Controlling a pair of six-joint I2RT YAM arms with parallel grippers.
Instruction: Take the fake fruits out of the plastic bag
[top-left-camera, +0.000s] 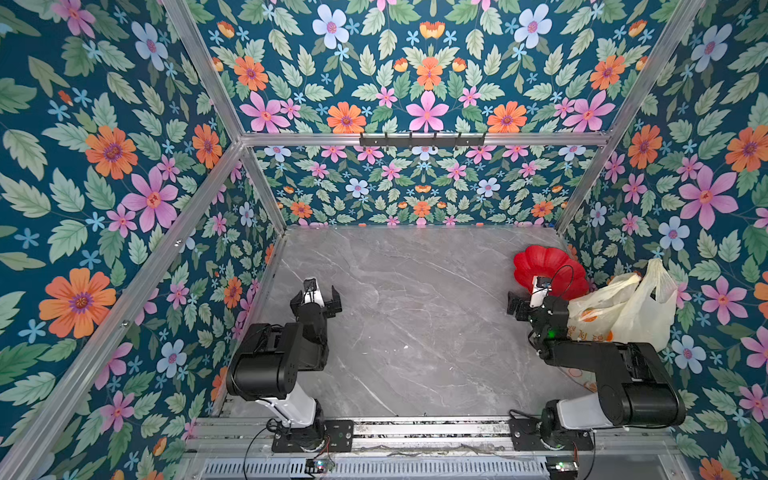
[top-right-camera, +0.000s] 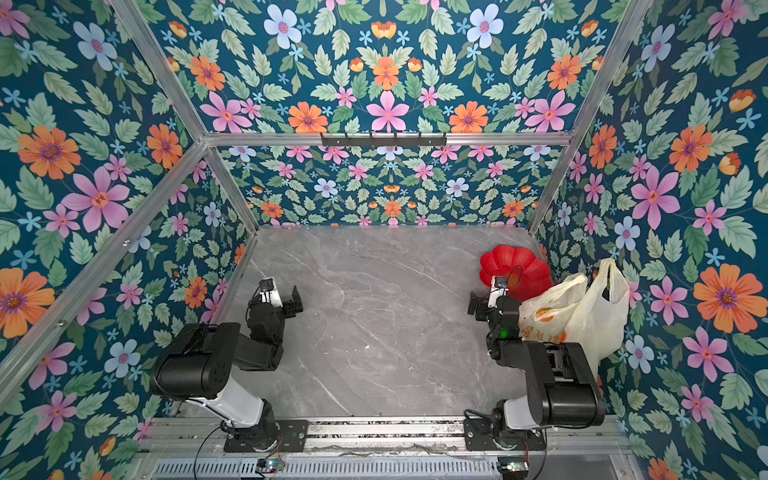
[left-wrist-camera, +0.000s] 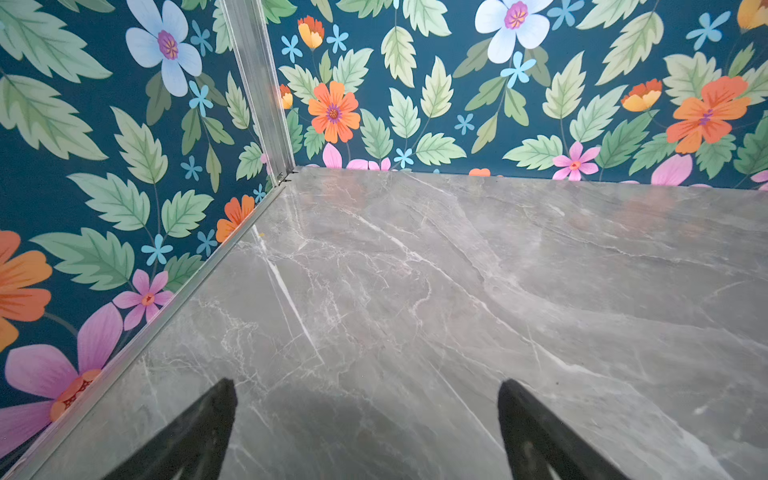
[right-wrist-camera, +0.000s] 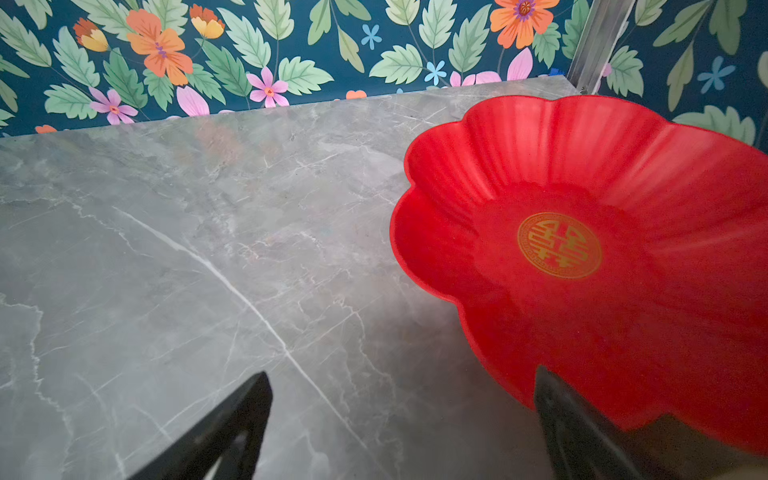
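In both top views the plastic bag (top-left-camera: 631, 307) (top-right-camera: 590, 311) stands at the right edge of the gray marble table (top-left-camera: 415, 324), against the flowered wall at middle right of the frame. It is puffed up, its two loop handles rise toward the top of the picture, and orange print shows low on its side. What it holds cannot be made out through the plastic. A red flower-shaped plate (top-left-camera: 536, 262) lies just up and to the left of the bag, and the bag's edge overlaps the plate in these views; whether they touch cannot be told. The right gripper (right-wrist-camera: 403, 378) sits just left of the bag and below the plate, its jaws spread wide and empty. In the right wrist view one black finger (right-wrist-camera: 582, 432) crosses the plate's near rim. The left gripper (left-wrist-camera: 368, 399) hangs over bare marble at the lower left of the table, well apart from the bag, jaws likewise spread wide with nothing between them.
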